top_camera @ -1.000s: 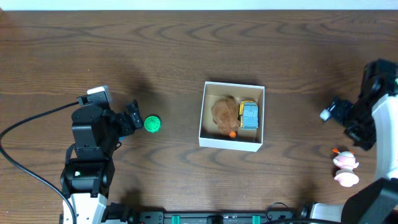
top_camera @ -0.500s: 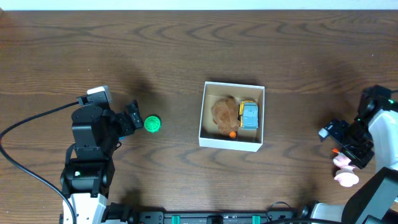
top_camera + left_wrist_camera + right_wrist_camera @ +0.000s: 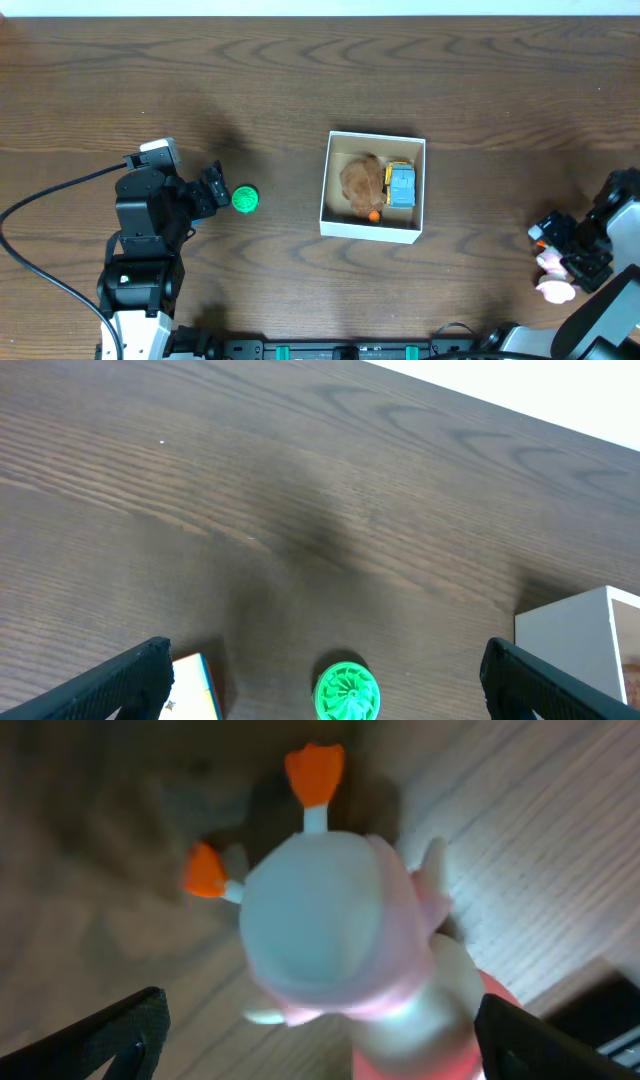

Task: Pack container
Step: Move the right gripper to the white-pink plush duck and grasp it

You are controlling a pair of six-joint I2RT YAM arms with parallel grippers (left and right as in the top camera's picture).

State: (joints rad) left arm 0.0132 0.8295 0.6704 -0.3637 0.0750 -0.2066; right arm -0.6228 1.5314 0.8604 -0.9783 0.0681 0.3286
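The container (image 3: 373,232) is a square white-walled box with a tan inside at the table's middle; it holds a brown plush toy (image 3: 360,180) and a blue and yellow toy truck (image 3: 400,185). Its white wall shows in the left wrist view (image 3: 580,640). A green round toy (image 3: 245,199) lies left of it, just beyond my open left gripper's (image 3: 215,187) fingers (image 3: 345,690). My right gripper (image 3: 568,258) is open around a pink and white toy with orange feet (image 3: 330,920), which also shows overhead (image 3: 553,278), at the right edge.
A small multicoloured cube (image 3: 195,685) lies by the left finger in the left wrist view. A black cable (image 3: 40,210) runs along the left side. The table's front edge is close to the pink toy.
My right arm has moved toward the front edge and down over the pink toy, its fingers now on either side of it. The left arm and green toy have not moved.
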